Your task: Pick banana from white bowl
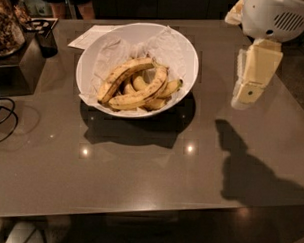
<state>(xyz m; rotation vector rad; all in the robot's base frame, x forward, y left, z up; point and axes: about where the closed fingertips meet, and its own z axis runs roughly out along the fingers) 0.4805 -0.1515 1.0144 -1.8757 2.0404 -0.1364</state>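
Our gripper (245, 94) hangs above the table (140, 183), right of the white bowl (189, 50) — it is open. The banana (143, 94) lies in the bowl, touching 1 other long banana (126, 75). We might grab both, or snag the paper (109, 54).

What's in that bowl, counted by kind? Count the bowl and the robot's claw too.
Long bananas: 2 (speckled banana, dark-edged banana)
Shorter bananas: at least 3, overlapping
Paper lining: 1
White bowl: 1
Gripper: 1, hanging right of the bowl, above the table
Total: at least 8
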